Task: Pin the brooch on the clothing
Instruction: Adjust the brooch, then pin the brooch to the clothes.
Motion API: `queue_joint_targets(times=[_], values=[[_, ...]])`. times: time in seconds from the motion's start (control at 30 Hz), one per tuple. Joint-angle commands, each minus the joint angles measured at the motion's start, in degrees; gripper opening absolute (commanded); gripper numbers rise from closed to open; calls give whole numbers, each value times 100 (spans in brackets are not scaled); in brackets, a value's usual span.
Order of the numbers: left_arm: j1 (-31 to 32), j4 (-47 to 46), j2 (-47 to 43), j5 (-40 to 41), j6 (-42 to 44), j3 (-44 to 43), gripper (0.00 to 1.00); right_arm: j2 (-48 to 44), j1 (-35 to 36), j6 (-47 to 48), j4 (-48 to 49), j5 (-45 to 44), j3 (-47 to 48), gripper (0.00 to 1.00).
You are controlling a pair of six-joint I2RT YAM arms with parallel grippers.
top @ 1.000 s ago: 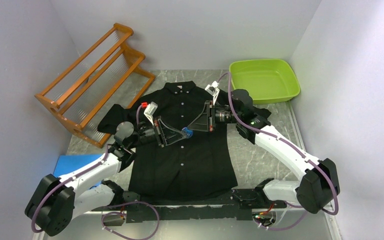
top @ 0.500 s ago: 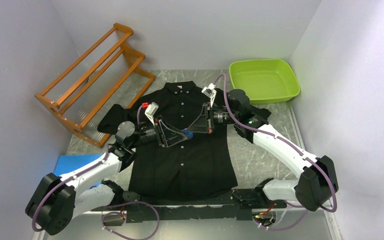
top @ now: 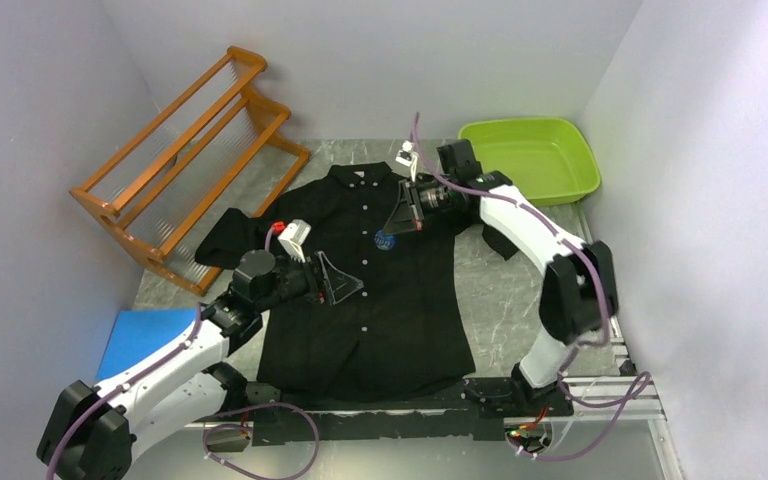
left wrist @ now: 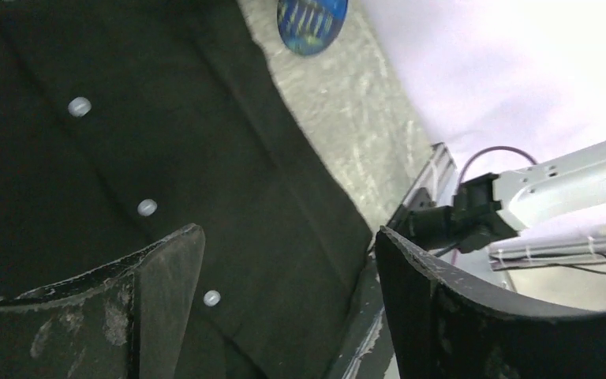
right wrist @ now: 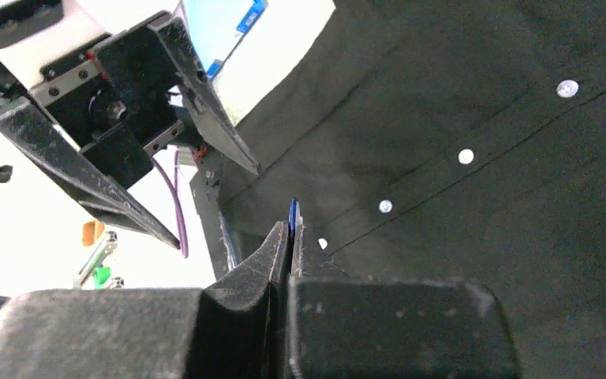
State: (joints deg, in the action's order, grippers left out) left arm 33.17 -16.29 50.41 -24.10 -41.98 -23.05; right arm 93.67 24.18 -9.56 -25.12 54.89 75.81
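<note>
Risks, as I judge them:
- The shirt [top: 400, 320] lies flat and loose on the table [top: 505, 290], and nothing pins it down. A push from the pin may drag or bunch the cloth instead of piercing it.
- The left gripper [top: 340, 280] hovers well above the shirt front with its jaws wide apart and empty, so it gives no bracing.
- The right gripper [top: 392, 230] is clamped on the brooch [top: 385, 240] by its thin edge. The disc could twist or slip out under load.
- The brooch sits at the chest, just beside the button line on the right arm's side. I cannot tell whether it touches the fabric, and the clasp is hidden.

Materials:
- Table: grey, marbled, hard.
- Shirt: matte black, soft, collared.
- Rack [top: 185, 150]: orange wood with clear rods.
- Tub [top: 588, 165]: glossy lime plastic with rounded corners.
- Fingers: black, scuffed wedges.
- Brooch: flat round blue disc with pale markings.
- Buttons [left wrist: 147, 208]: tiny, pale, round.
</note>
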Motion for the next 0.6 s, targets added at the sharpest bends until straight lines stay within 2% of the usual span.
queue_joint_targets(times=[0.0,0.23,0.57], values=[[-46,997,-107,673,361,-99,85,1189,3,1611,-2157,348,1372,0],[-176,1081,199,788,425,-98,88,3064,-8,2438,-3749,-113,3309,0],[-207,1035,788,612,532,-229,88,4423,-26,2683,-4270,-165,4681,0]])
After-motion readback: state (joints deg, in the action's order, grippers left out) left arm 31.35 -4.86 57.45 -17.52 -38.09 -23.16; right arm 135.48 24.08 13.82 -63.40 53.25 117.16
